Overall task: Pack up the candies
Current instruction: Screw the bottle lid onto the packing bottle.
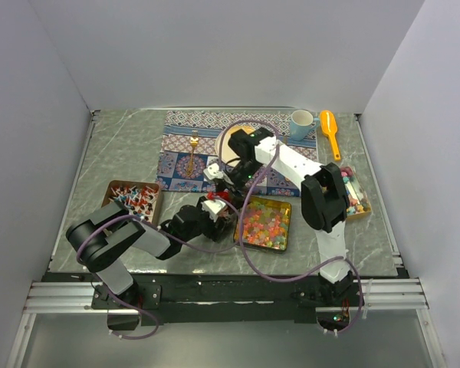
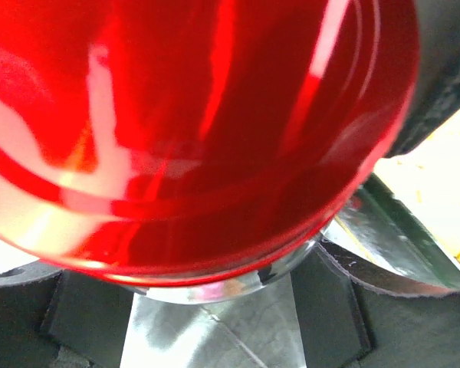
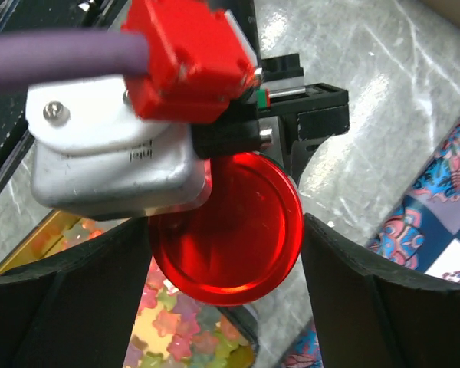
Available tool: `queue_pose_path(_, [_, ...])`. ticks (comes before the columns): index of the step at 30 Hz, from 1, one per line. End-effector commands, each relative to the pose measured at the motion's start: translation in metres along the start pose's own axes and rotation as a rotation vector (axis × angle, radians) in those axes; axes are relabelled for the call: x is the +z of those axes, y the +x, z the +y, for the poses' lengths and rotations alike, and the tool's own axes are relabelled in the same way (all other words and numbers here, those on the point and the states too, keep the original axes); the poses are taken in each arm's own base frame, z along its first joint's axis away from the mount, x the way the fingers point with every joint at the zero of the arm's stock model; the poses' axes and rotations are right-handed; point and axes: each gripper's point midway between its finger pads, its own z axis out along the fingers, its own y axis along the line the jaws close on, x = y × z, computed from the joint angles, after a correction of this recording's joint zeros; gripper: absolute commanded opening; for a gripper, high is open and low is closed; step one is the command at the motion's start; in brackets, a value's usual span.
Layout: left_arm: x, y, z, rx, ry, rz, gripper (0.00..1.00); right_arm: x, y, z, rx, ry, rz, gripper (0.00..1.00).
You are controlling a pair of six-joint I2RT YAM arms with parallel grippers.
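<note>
The candies point(image 1: 264, 222) fill a shallow yellow tray point(image 1: 285, 204) at the table's centre. They also show in the right wrist view point(image 3: 176, 337) as mixed pink, orange, yellow and green sweets. My left gripper point(image 1: 224, 203) is shut on a clear jar point(image 2: 215, 287) with a red lid point(image 2: 199, 123), held just left of the tray. My right gripper point(image 3: 226, 230) reaches in at a slant above it. Its fingers point(image 3: 345, 291) are open on both sides of the red lid point(image 3: 238, 230). The jar's inside is hidden.
A brown box point(image 1: 134, 199) of red, white and blue wrapped sweets stands at the left. A small box point(image 1: 356, 198) of sweets stands at the right. At the back lie a patterned mat point(image 1: 184, 142), a plate point(image 1: 228, 149), a blue mug point(image 1: 300, 124) and an orange scoop point(image 1: 330, 130).
</note>
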Motion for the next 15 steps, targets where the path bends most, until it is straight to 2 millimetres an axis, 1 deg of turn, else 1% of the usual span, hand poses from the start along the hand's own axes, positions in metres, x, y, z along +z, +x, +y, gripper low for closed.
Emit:
queue_pose_path(1, [-0.002, 0.024, 0.000, -0.017, 0.000, 0.088, 0.01, -0.017, -0.001, 0.066, 0.207, -0.086, 0.034, 0.82])
queue_pose_path(2, [-0.002, 0.025, 0.000, -0.017, -0.001, 0.092, 0.01, -0.020, 0.000, 0.069, 0.215, -0.079, 0.038, 0.83])
queue_pose_path(3, [-0.001, 0.024, 0.000, -0.017, -0.001, 0.090, 0.01, -0.021, 0.005, 0.076, 0.236, -0.082, 0.046, 0.83])
queue_pose_path(6, [-0.001, 0.026, 0.000, -0.019, -0.002, 0.095, 0.01, -0.031, 0.006, 0.089, 0.253, -0.053, 0.063, 0.84])
queue_pose_path(12, [0.000, 0.026, -0.001, -0.016, 0.008, 0.099, 0.01, -0.049, 0.022, 0.106, 0.317, -0.001, 0.110, 0.85])
queue_pose_path(13, [0.000, 0.028, -0.001, -0.013, 0.010, 0.104, 0.01, -0.052, 0.026, 0.106, 0.333, 0.013, 0.115, 0.86])
queue_pose_path(15, [0.000, 0.028, -0.002, -0.012, 0.014, 0.107, 0.01, -0.060, 0.033, 0.097, 0.328, 0.059, 0.132, 0.86])
